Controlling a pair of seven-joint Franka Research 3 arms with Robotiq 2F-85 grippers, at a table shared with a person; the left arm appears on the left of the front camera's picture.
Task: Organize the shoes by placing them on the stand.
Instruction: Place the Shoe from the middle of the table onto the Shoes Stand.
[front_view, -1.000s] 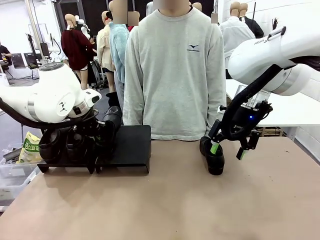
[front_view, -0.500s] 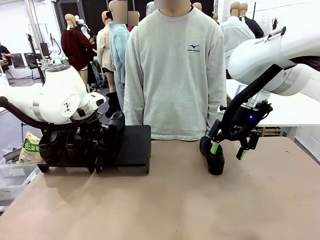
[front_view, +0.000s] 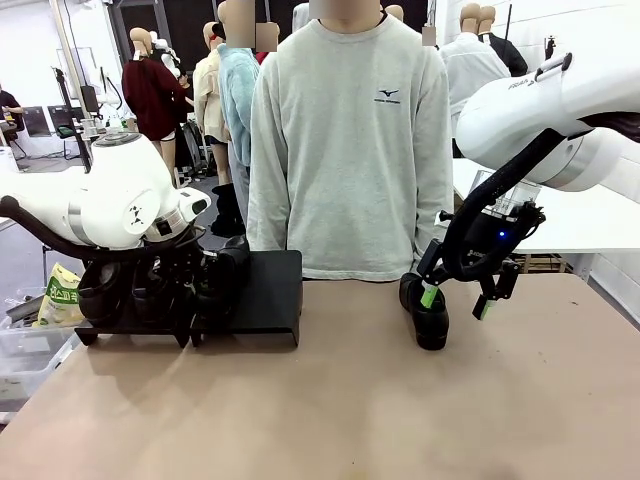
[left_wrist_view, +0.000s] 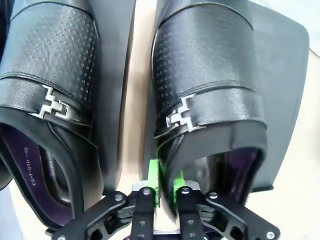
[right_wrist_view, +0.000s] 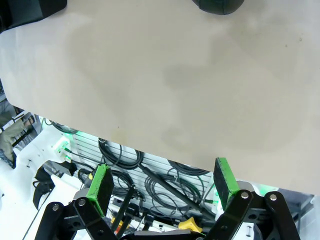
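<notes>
The black stand (front_view: 265, 290) sits at the table's far left. Two black shoes (front_view: 100, 290) rest on its left shelf. My left gripper (left_wrist_view: 165, 182) is shut on the heel collar of a third shoe (left_wrist_view: 205, 85), black perforated leather with a silver buckle, which lies on the right shelf (left_wrist_view: 287, 75) beside another buckled shoe (left_wrist_view: 50, 75). In the front view this held shoe (front_view: 222, 272) is under my left arm. Another shoe (front_view: 428, 318) stands on the table at the right. My right gripper (front_view: 458, 302) hangs open just beside it, with nothing between its green pads (right_wrist_view: 102, 182).
A person in a grey sweatshirt (front_view: 350, 140) stands at the far edge, behind the middle of the table (front_view: 330, 400). A clear bin (front_view: 20, 345) with a yellow packet sits off the table's left edge. The stand's right shelf has room to the right of the held shoe.
My left arm has tipped the held shoe down from toe-up until it lies on the stand's right shelf. The right arm has not moved.
</notes>
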